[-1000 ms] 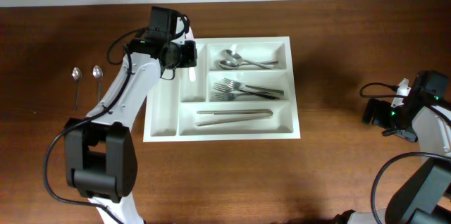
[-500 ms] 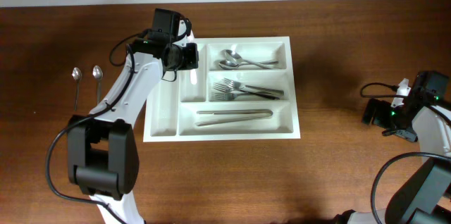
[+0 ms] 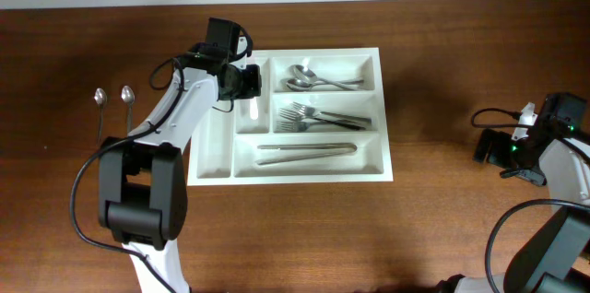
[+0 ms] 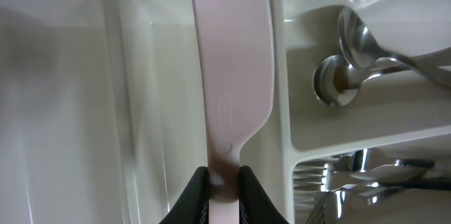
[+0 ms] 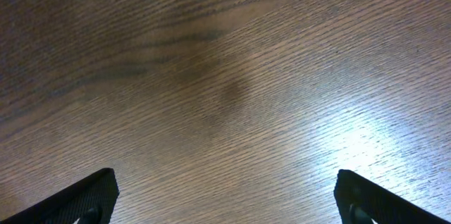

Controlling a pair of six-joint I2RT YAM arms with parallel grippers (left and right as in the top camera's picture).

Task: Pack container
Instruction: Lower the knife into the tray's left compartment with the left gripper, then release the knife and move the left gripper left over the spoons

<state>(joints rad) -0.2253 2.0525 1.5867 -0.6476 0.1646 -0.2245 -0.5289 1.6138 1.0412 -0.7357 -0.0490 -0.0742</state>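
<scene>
Container point(image 3: 210, 150): white five-compartment tray, lay flat at centre of the overhead frame on the wooden table point(image 3: 442, 238); two narrow upright bays on its left side, three long bays stacked on its right.
Left gripper point(image 3: 249, 79): hung over the upper end of the inner narrow bay; fingers point(image 4: 199, 197) pinched on the neck of a pale pink utensil point(image 4: 232, 76).
Pale pink utensil: flat, broad blade, ran lengthwise along the narrow bay toward the top of the wrist frame, just beside the divider; contact with the bay floor could not be told.
Top long bay: spoons point(image 3: 309, 78), bowls toward the left.
Middle long bay: forks point(image 3: 318, 118), tines toward the left.
Bottom long bay: two long slim metal pieces point(image 3: 306, 149), lying lengthwise.
Loose items: two small spoons point(image 3: 112, 97), side by side on the table at the left of the frame, well apart from the tray.
Right gripper point(image 5: 225, 206): far right of the overhead frame, well apart from the tray; fingers spread wide over bare wood, nothing between them.
</scene>
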